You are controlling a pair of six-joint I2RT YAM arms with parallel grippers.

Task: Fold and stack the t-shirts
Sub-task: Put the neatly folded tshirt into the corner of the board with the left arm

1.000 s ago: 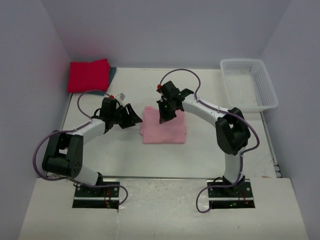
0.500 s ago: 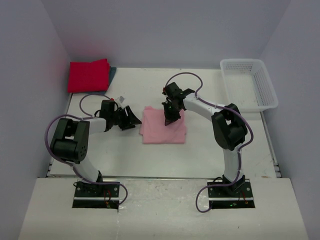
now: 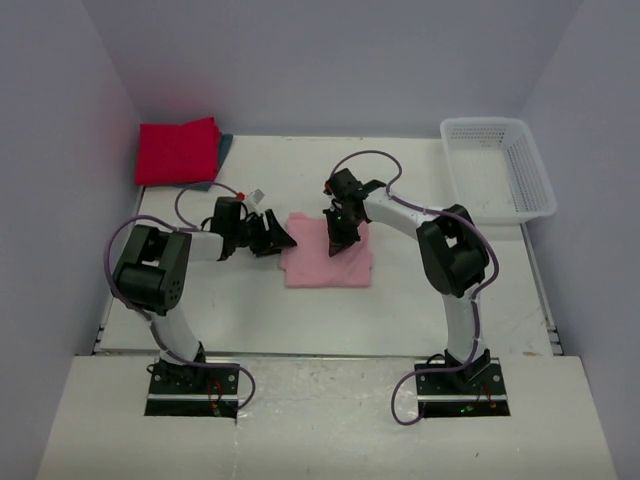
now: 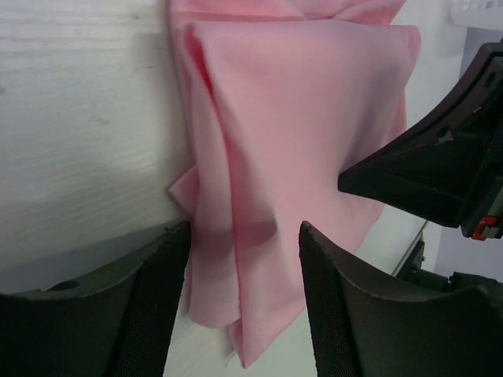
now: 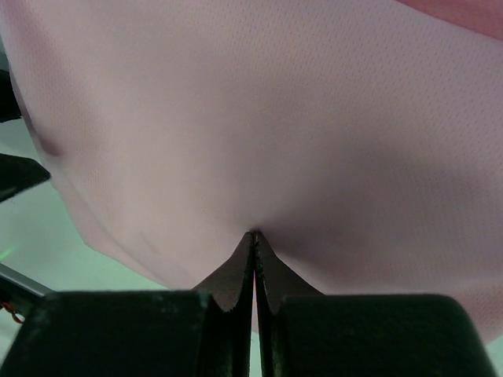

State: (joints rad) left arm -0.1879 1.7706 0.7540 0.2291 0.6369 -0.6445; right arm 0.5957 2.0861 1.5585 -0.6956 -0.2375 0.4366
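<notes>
A folded pale pink t-shirt (image 3: 325,264) (image 4: 299,118) (image 5: 236,118) lies flat mid-table. My left gripper (image 3: 283,238) (image 4: 244,236) is open at the shirt's left edge, with the layered folded edge lying between its fingers (image 4: 157,314). My right gripper (image 3: 338,243) (image 5: 254,234) is shut, its tips pressing down on the pink cloth near the upper middle; it also shows as a dark shape (image 4: 424,173) in the left wrist view. A crimson-red folded t-shirt (image 3: 177,150) sits at the back left on a dark teal one (image 3: 226,143), which only peeks out.
A white mesh basket (image 3: 540,170) stands at the back right corner. Grey walls close in the table on the left, back and right. Both arm bases sit at the near edge.
My left gripper has slid right until its fingers reach the pink shirt's left edge. The right gripper has shifted slightly right and stays shut on top of the cloth.
</notes>
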